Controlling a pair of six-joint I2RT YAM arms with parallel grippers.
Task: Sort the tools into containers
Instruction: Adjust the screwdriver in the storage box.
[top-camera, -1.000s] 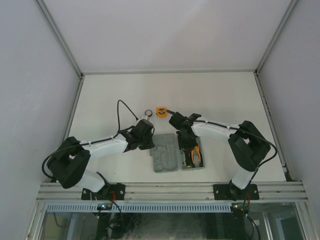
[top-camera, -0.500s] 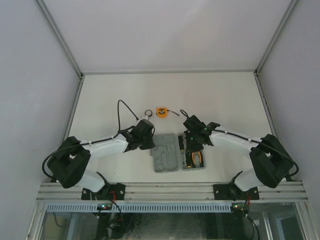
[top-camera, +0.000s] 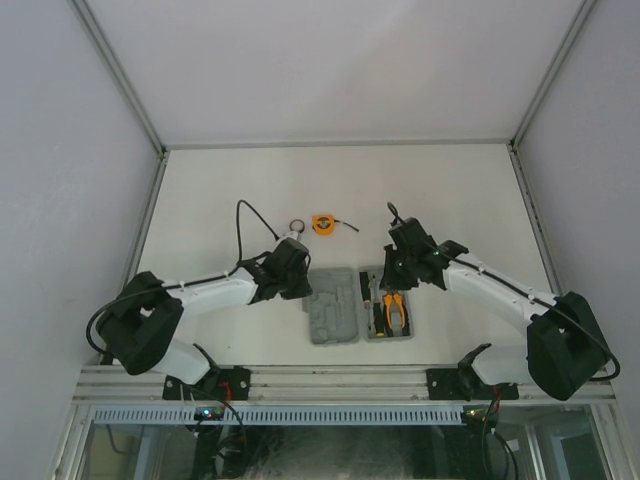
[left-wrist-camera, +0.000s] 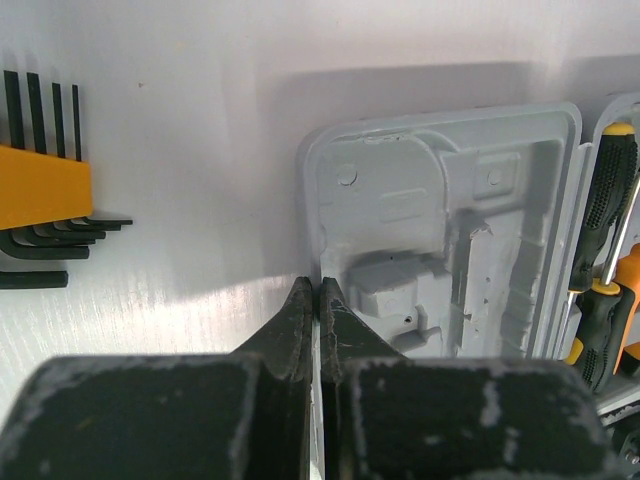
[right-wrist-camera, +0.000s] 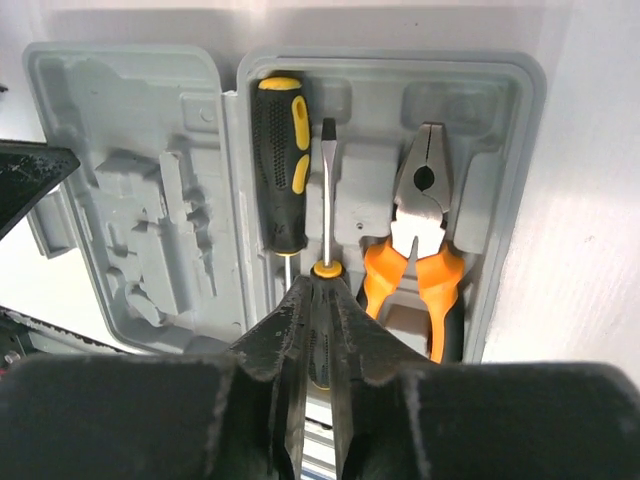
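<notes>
Right wrist: 2 screwdrvrs (right-wrist-camera: 282, 165), 1 pliers (right-wrist-camera: 422, 240)

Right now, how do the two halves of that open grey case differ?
The left half has nothing in its recesses, while the right half holds two screwdrivers and pliers. The left half's recesses are blocky and irregular, while the right half's run as long slots, side by side. Both halves are the same grey plastic, about the same size, and lie open next to each other.

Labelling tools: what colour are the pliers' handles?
Orange, black-tipped, on the steel-nosed pliers; right wrist view shows them best.
</notes>
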